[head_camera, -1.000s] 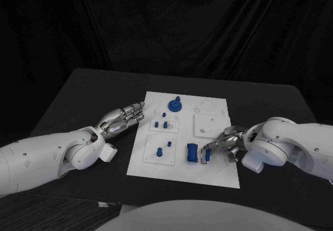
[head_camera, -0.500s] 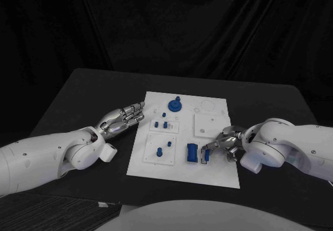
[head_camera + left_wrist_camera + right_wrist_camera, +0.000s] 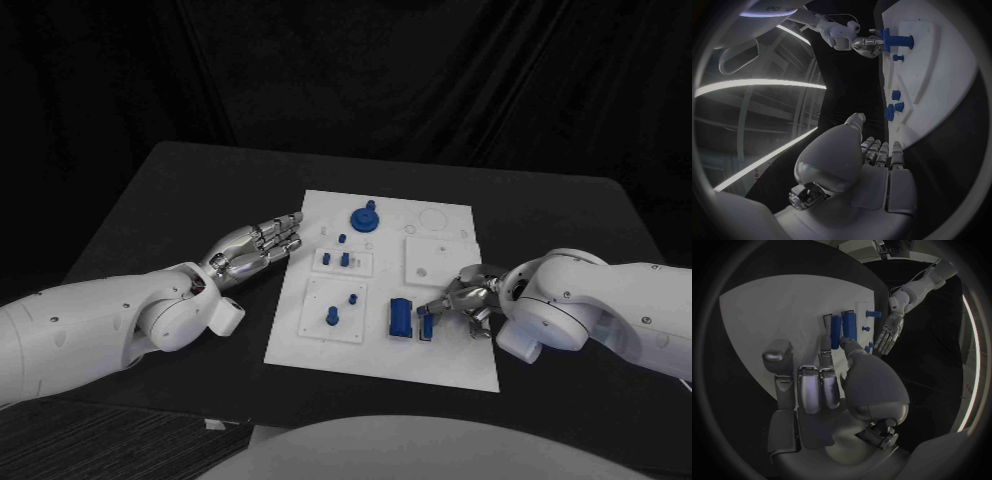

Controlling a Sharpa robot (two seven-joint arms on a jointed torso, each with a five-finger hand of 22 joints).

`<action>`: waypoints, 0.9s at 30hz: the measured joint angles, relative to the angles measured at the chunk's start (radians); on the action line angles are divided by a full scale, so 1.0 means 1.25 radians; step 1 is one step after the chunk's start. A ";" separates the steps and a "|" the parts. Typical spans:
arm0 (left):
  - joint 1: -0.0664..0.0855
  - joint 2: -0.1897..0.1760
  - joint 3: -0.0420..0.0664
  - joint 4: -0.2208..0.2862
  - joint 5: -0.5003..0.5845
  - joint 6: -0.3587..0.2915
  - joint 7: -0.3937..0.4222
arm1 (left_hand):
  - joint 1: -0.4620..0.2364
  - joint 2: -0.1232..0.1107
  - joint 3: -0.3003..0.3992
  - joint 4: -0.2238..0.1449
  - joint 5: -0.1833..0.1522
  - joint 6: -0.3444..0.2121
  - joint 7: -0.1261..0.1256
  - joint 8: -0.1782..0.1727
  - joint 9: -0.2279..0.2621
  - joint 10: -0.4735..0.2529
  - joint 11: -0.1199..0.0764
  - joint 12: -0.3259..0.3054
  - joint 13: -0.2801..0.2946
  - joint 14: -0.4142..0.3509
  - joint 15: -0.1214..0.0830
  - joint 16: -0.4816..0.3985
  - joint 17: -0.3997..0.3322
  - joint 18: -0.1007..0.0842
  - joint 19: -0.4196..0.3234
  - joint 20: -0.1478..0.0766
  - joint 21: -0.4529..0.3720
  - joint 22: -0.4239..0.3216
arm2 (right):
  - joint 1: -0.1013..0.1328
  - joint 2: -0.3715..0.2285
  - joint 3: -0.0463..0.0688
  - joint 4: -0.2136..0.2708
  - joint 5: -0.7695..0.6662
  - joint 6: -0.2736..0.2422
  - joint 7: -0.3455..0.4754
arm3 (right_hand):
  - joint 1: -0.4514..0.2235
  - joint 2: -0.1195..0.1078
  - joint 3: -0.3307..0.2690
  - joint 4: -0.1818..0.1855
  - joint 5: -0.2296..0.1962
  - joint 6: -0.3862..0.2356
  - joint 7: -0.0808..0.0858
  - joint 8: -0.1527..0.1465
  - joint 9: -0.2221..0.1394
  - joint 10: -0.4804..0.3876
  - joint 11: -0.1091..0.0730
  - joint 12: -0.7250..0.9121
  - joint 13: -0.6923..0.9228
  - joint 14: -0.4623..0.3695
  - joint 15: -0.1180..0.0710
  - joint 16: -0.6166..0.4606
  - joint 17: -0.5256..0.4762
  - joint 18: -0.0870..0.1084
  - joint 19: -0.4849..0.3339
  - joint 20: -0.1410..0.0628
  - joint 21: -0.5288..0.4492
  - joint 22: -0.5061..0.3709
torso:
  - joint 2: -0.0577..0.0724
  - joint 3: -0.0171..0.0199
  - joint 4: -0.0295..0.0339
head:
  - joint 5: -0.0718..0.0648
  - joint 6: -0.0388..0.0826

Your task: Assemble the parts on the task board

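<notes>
Nearer the task board [image 3: 378,345] than a second ago, right hand [image 3: 459,303] pinches a slim blue part [image 3: 428,325] beside the blue block [image 3: 397,316]; left hand [image 3: 257,246] is held spread beside the board.

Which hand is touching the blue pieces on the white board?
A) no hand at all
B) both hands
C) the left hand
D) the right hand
D: the right hand has its fingertips on a slim blue piece next to the blue cylinder on the task board, while the left hand is held open by the board's edge with nothing in it.
</notes>
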 measured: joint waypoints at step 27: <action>0.000 0.001 0.000 -0.001 0.000 0.004 -0.002 | 0.000 0.000 0.000 0.000 0.000 0.000 0.000 0.000 0.000 0.000 0.000 0.000 0.000 -0.006 0.005 0.000 0.000 0.000 0.007 0.005 0.000 0.000 | -0.003 0.006 0.001 -0.004 -0.029 0.019 0.000 | -0.022 0.008 0.018 0.017 -0.124 -0.006 -0.005 0.023 0.027 -0.004 -0.005 0.000 0.000 -0.003 -0.004 0.000 0.000 0.000 0.000 0.000 0.000 0.000 | 0.000 -0.0001 0.0002 | 0.001 0.000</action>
